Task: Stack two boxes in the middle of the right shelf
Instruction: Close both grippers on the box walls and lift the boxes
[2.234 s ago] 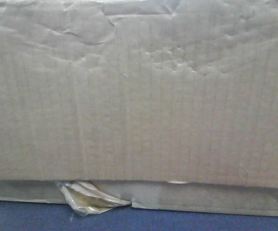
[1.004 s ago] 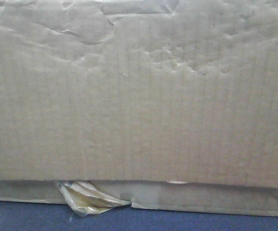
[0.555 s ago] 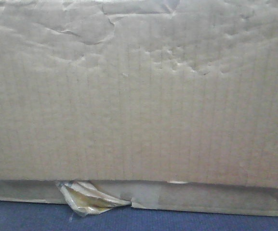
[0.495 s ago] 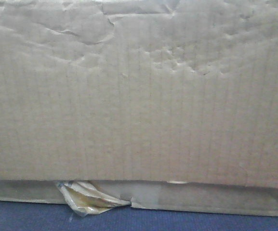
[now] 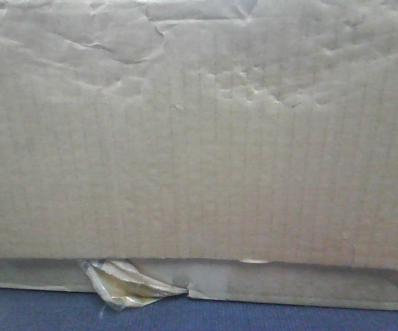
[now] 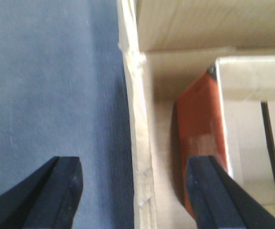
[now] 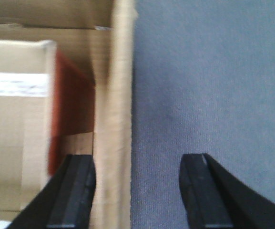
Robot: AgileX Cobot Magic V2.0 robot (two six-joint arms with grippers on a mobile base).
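Two tan cardboard boxes fill the front view, one on top of the other. The large box takes up nearly the whole frame, its face wrinkled and dented along the top. It rests on the flatter box, of which we see only a low strip under its bottom edge. Both stand on a blue surface with a cloth-like weave.

At the wrists, each pincer sits astride an upright cardboard wall of an open-topped box; we cannot tell which of the two boxes it belongs to.

The left pincer is spread wide. The taped cardboard wall runs straight ahead between its black fingers and touches neither. One finger hangs over the blue surface outside the box, the other over the box's inside. Just ahead of that inner finger stands an orange-sided carton with a white top.

The right pincer gapes as well. The plain cardboard wall lies between its fingers, close against the inner one and well apart from the outer one, which hangs over the blue surface. Ahead of the inner finger we see an orange-and-white carton inside the box.

On the flatter box, a strip of yellowish tape peels and curls off the front, below the large box's lower edge.
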